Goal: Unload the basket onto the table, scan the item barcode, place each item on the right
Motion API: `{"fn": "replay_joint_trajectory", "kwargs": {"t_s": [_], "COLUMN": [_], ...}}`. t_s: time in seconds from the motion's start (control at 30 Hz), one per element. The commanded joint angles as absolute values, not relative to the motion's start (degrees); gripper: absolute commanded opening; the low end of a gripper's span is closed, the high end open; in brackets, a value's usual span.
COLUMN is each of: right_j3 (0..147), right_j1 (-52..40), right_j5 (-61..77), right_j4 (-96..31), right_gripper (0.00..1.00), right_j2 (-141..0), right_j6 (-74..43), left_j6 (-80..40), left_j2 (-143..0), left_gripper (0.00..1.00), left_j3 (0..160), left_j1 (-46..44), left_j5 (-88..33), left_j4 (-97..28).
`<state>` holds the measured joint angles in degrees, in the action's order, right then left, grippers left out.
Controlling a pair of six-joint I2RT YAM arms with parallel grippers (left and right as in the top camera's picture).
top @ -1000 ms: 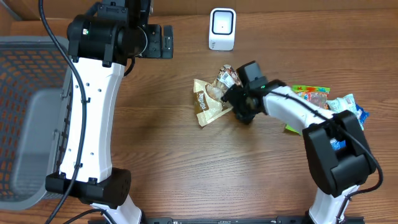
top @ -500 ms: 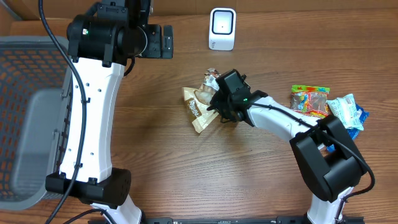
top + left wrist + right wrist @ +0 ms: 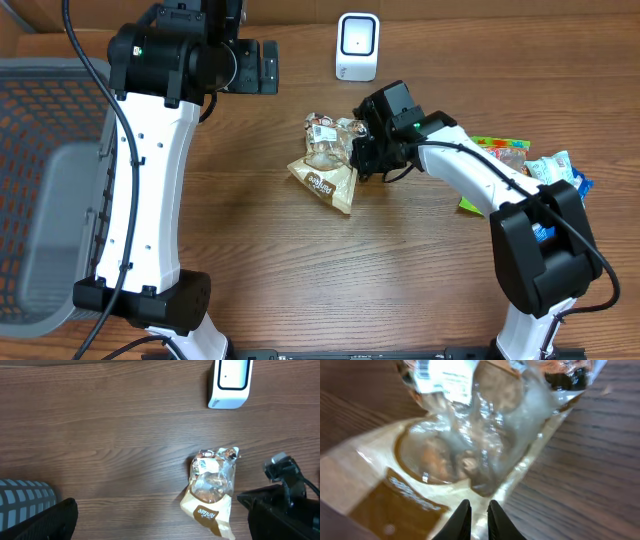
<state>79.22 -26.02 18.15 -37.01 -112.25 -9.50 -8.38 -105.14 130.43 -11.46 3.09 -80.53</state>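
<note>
The item is a tan and brown snack bag (image 3: 325, 165) with a clear window, lying mid-table in front of the white scanner (image 3: 357, 47). My right gripper (image 3: 362, 160) is at the bag's right edge. In the right wrist view its gripper (image 3: 475, 505) is nearly shut above the bag's pale seam (image 3: 470, 485). A white barcode label (image 3: 445, 375) faces up at the bag's far end. My left gripper (image 3: 160, 520) hangs wide open high above the table, with the bag (image 3: 212, 487) and scanner (image 3: 230, 382) below it.
A grey mesh basket (image 3: 40, 200) fills the left side. Several other snack packs, one green and orange (image 3: 500, 155) and one blue (image 3: 560, 175), lie at the right edge. The left arm (image 3: 150, 180) stands over the table's left half.
My right gripper closed above the bag's edge. The bag slid left and turned, its brown end now pointing toward the front. The left arm has not moved.
</note>
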Motion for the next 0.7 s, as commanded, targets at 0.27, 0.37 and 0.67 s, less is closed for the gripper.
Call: {"fn": "replay_joint_trajectory", "kwargs": {"t_s": [0.27, 0.37, 0.67], "right_j3": [79.59, 77.19, 71.61], "right_j1": [-24.64, -25.58, -32.6], "right_j5": [17.02, 17.02, 7.73], "right_j4": [-33.89, -32.62, -32.56], "right_gripper": [0.8, 0.83, 0.88], "right_j2": [-111.57, -112.01, -112.31], "right_j6": [-42.41, -47.83, -62.83], "left_j6": [-7.27, -7.27, -7.27], "left_j2": [-105.62, -105.62, -105.62], "left_gripper": [1.0, 1.0, 1.0], "left_j3": [130.28, 130.28, 130.28], "left_j1": [-11.27, -11.27, -11.27], "left_j5": [3.42, 3.42, 3.42], "left_j4": [-80.34, -80.34, -80.34]}}
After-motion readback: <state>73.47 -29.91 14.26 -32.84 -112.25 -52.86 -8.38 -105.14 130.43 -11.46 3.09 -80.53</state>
